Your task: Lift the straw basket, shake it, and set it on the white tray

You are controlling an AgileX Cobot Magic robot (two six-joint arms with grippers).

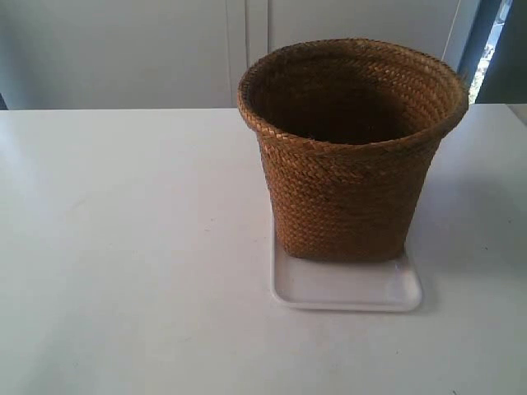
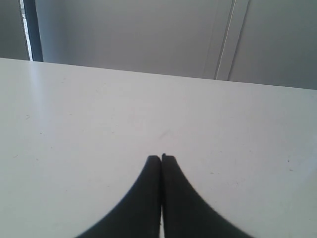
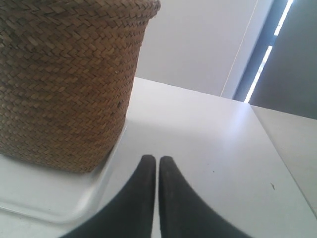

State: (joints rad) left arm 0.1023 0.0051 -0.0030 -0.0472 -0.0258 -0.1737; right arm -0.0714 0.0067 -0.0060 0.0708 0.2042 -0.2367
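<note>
The straw basket (image 1: 350,156) stands upright on the white tray (image 1: 346,288), right of the table's middle in the exterior view, its dark inside facing up. No arm shows in that view. In the right wrist view the straw basket (image 3: 64,79) rests on the white tray (image 3: 44,198), and my right gripper (image 3: 157,159) is shut on nothing, just beside the tray's edge and apart from the basket. My left gripper (image 2: 161,157) is shut and empty over bare white tabletop, with neither basket nor tray in its view.
The white table (image 1: 123,247) spreads wide to the basket's left in the exterior view. Grey wall panels (image 1: 165,49) stand behind the table's far edge. The table's side edge (image 3: 277,148) runs near my right gripper.
</note>
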